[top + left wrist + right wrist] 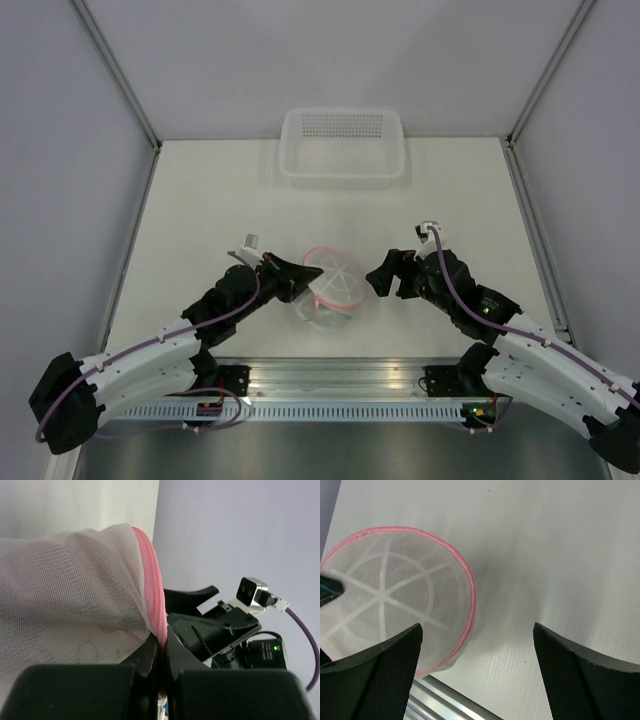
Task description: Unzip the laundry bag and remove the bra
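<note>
Top external view: a small, dome-shaped, translucent white mesh laundry bag (pixel 335 288) is held above the pale table (pixel 220 200), near the front edge and between the two black arms. A clear, rectangular plastic basket (pixel 343 178) stands well apart from it at the far edge.

The left gripper (pixel 300 275) touches the bag's left side. The left wrist view shows its jaws closed on the bag's pink zipper trim (pixel 152 590), pinching the seam where mesh meets trim.

The right gripper (pixel 378 278) hovers just beside the bag's right side. The right wrist view shows its jaws spread wide with nothing between them, and the bag's round pink rim sits below and to one side.

The bra is not clearly visible through the mesh, and no zipper pull shows in any view. Whether the zip is partly undone cannot be told.

Unzipping appears to be the step in hand, with the left arm anchoring the bag. The next move probably calls for the right gripper to find the zipper pull and close on it while the left arm holds the trim taut.
</note>
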`<state>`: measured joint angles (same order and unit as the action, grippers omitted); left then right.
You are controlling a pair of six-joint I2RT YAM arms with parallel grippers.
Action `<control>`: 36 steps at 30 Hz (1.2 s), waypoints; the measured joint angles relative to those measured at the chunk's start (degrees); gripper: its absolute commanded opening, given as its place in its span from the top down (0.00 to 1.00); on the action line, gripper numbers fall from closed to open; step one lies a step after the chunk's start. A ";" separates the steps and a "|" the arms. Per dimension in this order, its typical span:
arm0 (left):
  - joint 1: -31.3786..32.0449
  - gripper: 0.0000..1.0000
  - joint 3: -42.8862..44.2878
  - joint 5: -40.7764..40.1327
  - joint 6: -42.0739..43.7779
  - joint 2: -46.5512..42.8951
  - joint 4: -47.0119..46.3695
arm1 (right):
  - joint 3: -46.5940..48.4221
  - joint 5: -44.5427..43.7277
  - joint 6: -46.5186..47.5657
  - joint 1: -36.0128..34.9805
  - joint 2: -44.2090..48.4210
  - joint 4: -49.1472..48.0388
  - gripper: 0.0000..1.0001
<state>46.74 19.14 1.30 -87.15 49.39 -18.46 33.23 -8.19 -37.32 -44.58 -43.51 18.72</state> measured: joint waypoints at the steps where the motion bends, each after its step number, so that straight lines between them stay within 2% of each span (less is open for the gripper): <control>1: 1.01 0.98 0.72 -2.75 0.46 -1.40 2.40 | 0.00 0.20 0.11 0.00 0.46 -0.07 0.06; 5: 4.68 0.98 2.45 -11.30 1.46 -1.05 9.31 | 0.00 0.85 0.13 -1.73 2.71 -0.50 0.06; 12: 10.51 0.98 4.33 -22.71 0.83 9.18 12.90 | -0.17 5.18 -1.27 -8.63 3.08 -4.79 0.13; 17: 12.81 0.98 7.19 -27.36 0.44 10.23 13.20 | -2.08 6.23 -4.76 -15.08 0.24 -10.86 0.25; 22: 13.38 0.98 8.24 -28.28 0.20 9.68 13.27 | -2.47 2.84 -6.23 -20.24 -3.93 -12.59 0.24; 29: 13.57 0.98 8.24 -27.21 -0.81 9.25 13.70 | 3.69 -11.32 -4.85 -28.65 -17.07 -7.74 0.18; 36: 13.66 0.98 8.13 -26.27 -0.83 6.67 14.21 | 11.06 -28.50 -3.23 -36.09 -25.79 -3.04 0.22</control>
<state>60.40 27.27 -24.97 -87.99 56.05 -4.25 44.29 -36.69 -40.56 -80.66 -69.30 15.68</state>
